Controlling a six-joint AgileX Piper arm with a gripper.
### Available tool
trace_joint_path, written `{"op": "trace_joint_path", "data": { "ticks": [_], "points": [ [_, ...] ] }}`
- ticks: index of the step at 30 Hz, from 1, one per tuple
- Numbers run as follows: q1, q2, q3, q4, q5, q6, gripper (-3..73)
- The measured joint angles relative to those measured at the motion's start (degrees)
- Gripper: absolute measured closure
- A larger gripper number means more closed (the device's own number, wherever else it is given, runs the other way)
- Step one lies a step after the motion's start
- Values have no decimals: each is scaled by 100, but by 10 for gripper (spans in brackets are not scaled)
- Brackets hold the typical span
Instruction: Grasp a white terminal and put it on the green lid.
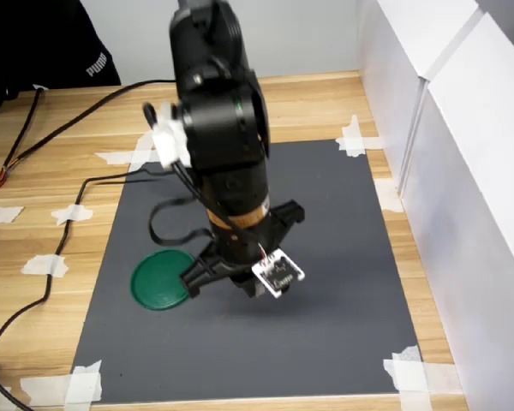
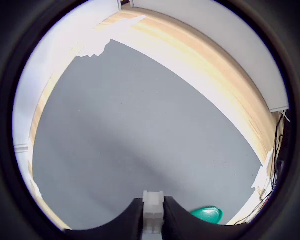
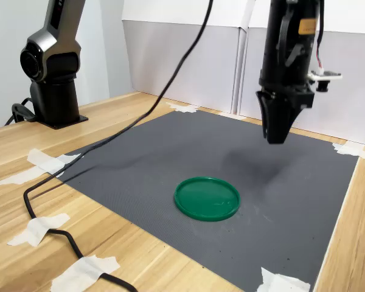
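Between the two dark fingers of the end effector (image 2: 153, 216), seen in the wrist view, sits the white terminal (image 2: 153, 209), pinched on both sides so the jaws are clamped on it. The piece is held high off the grey mat (image 3: 140, 164), well clear of the surface, which looks like a carrying height chosen so nothing drags. The green lid (image 3: 207, 198) lies flat on the mat, below the end effector and off to one side of it; in the second exterior view it lies nearer the camera than the fingers, toward the second exterior view's left. The fingers point straight down, which should suit a vertical release. Judging by this, the pick is done and the carry across to the lid remains.
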Motion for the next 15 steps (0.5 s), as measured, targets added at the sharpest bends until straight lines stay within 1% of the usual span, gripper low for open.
{"op": "trace_joint_path", "data": {
  "ticks": [3,5,8,10,15],
  "points": [
    [-303,-203,0,134,125,-261,607],
    [-525,-290,0,132,154,-381,607],
    [-803,-345,0,26,155,-503,607],
    [-925,-350,0,-105,155,-564,607],
    [-1065,-364,164,-149,155,-636,607]
  ]
}}
